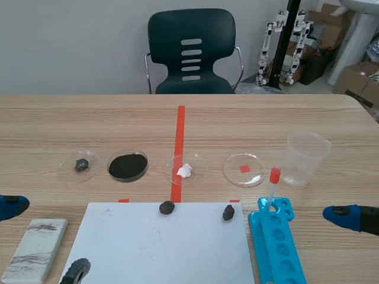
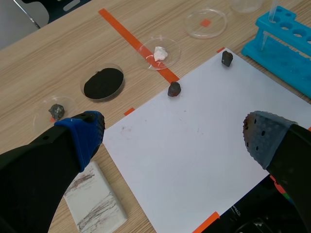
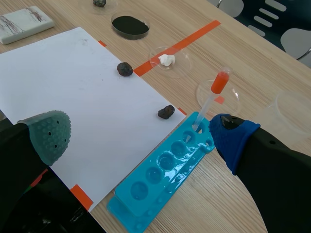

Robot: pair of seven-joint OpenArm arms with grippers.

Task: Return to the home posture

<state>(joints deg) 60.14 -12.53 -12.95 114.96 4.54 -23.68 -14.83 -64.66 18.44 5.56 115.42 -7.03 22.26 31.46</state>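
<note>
Both arms sit raised at the table's near edge. In the left wrist view my left gripper [image 2: 172,136] is open above the white sheet [image 2: 194,141], with nothing between its fingers. My right gripper [image 3: 141,133] is also open and empty, hanging over the sheet's edge [image 3: 73,97] and the blue tube rack [image 3: 165,170]. In the scene view a blue pad [image 1: 12,206] shows at the left edge, the left gripper's grey finger at the bottom left and the right arm's pad [image 1: 346,217] at the right edge.
Two dark rocks [image 1: 167,207] [image 1: 228,212] lie on the sheet's far edge. Behind them stand several petri dishes: grey stone [image 1: 81,165], black powder [image 1: 128,166], white lump [image 1: 185,171], one bare [image 1: 243,169]. Also a beaker [image 1: 305,157], a red-bulbed dropper [image 1: 272,186] in the rack, a streaked tile [image 1: 35,248], a chair [image 1: 190,53].
</note>
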